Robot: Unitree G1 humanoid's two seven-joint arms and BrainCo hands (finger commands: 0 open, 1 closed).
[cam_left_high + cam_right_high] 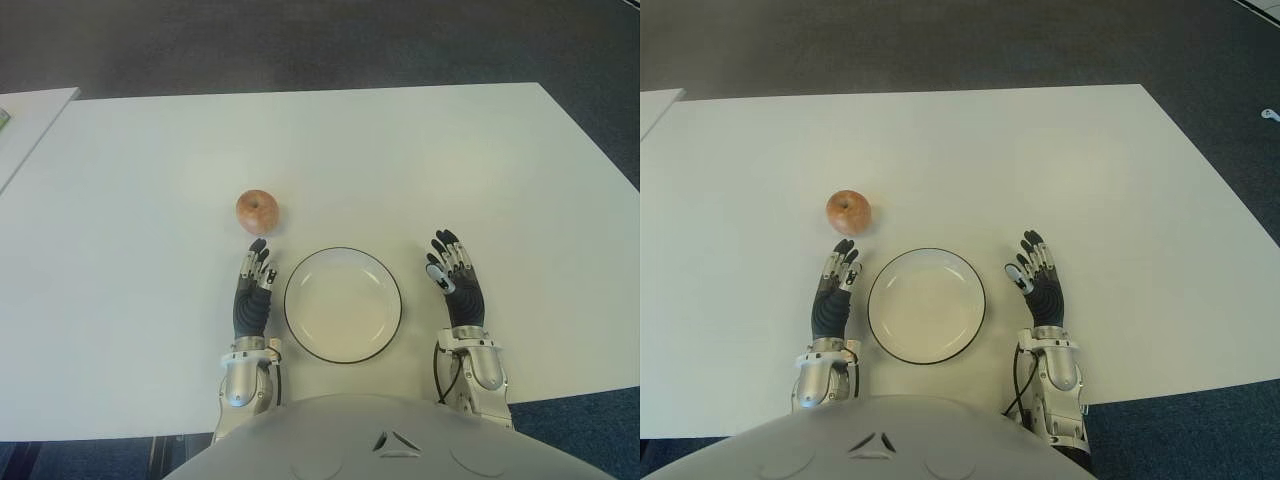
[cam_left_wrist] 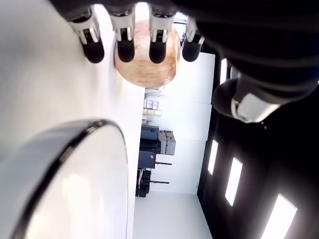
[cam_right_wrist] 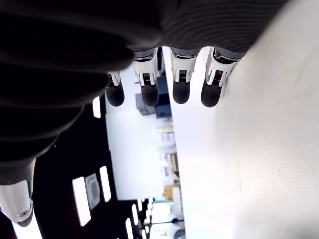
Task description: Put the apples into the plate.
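Take the plate (image 1: 343,304) as your landmark. To its left and a little farther from you sits the apple (image 1: 257,211), alone on the white table (image 1: 120,250), well clear of the plate's dark rim. Your left hand (image 1: 254,290) lies just left of the plate, fingers stretched out and relaxed, holding nothing, its fingertips (image 2: 125,50) stopping just short of the fruit. Judging by its look, the apple is firm, rounded and smooth-skinned, so expect it to roll or slip if you nudge it from one side; it should be light enough for one hand. Come over the top and wrap the fingers around its widest part, thumb opposite, rather than pinching near the stem dimple. It is reddish-orange with paler yellow patches, and the stem hollow faces up. The plate itself is white, shallow and holds nothing yet. On the plate's right, your right hand (image 1: 456,284) shows beside the rim, fingers likewise extended and apart, nothing in its grasp.
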